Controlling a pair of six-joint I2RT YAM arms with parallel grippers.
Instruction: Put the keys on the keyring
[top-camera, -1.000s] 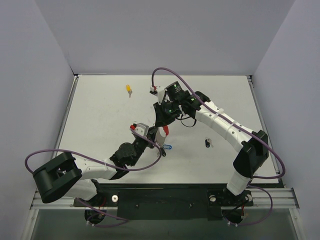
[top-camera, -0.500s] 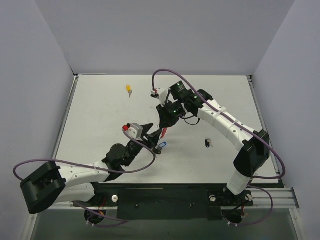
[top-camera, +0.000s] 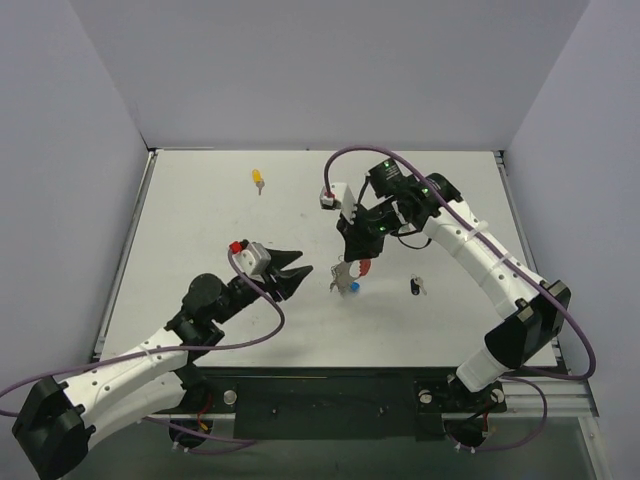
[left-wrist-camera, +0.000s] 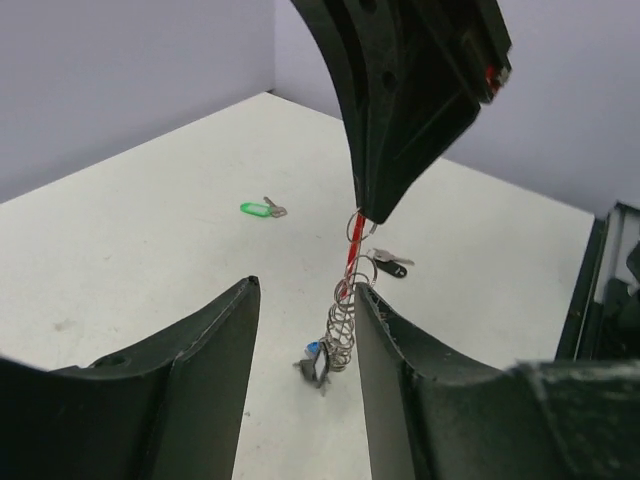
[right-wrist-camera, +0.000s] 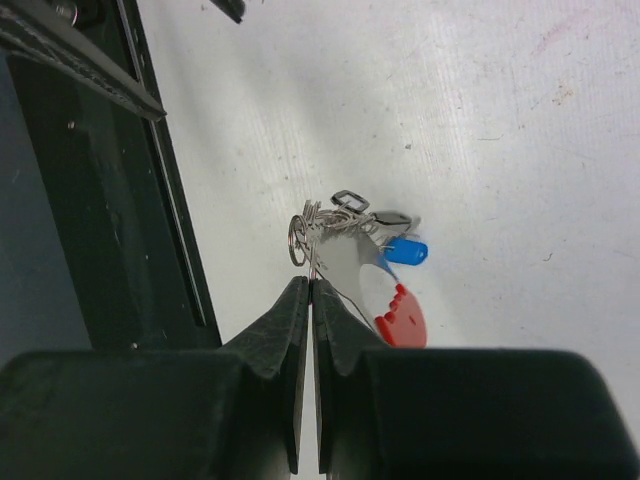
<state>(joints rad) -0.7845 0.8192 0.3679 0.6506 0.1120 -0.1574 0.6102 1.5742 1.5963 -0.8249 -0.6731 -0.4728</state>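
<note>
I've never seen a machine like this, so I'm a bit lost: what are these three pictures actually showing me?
These are two robot arms bolted to a white table. One picture looks down from above; the other two come from cameras on each wrist. The right end effector is pinched shut on the keyring, which hangs with its red tag and a blue-headed key. The left end effector stands open beside it, holding nothing. Loose on the table lie a yellow key, a black key and a green key.
</note>
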